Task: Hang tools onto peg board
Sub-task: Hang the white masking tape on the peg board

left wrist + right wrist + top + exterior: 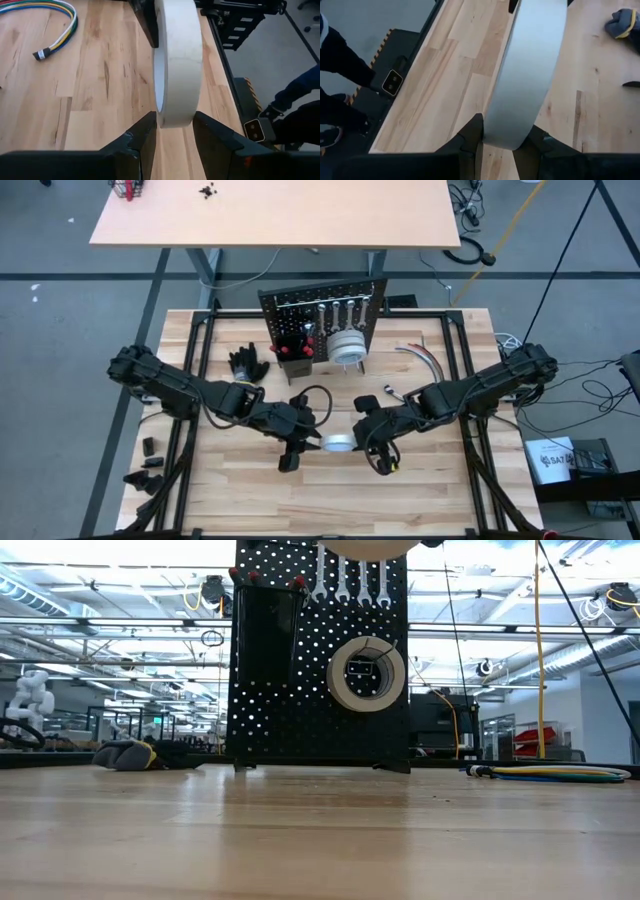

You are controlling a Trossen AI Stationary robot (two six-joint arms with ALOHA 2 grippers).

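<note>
A white tape roll (338,442) hangs in the air over the middle of the table, between my two grippers. My left gripper (322,442) comes at it from the table's left and my right gripper (357,442) from the right, only the right shut on it. In the low view only the roll's lower edge (370,548) shows at the top. The peg board (320,315) stands upright at the far side. It carries silver wrenches (350,580), a second tape roll (367,673) hung on a hook, and a black bin (265,640). My left gripper (175,132) has yet to close on the roll at its rim (175,117), one finger by each flat face. The fingers slant down from the table's left. The roll is seen edge-on between them, lifted clear of the table. My right gripper (505,135) pinches the opposite part of the rim (505,140), with one finger on each flat face. It slants down from the table's right. The roll's outer band runs away from the fingers, clear of the table.
Black gloves (248,363) lie left of the peg board and coloured cables (420,355) right of it. Small dark parts (148,450) sit at the table's left edge. A person's legs (335,65) show beyond the near edge. Bare wood lies below the roll.
</note>
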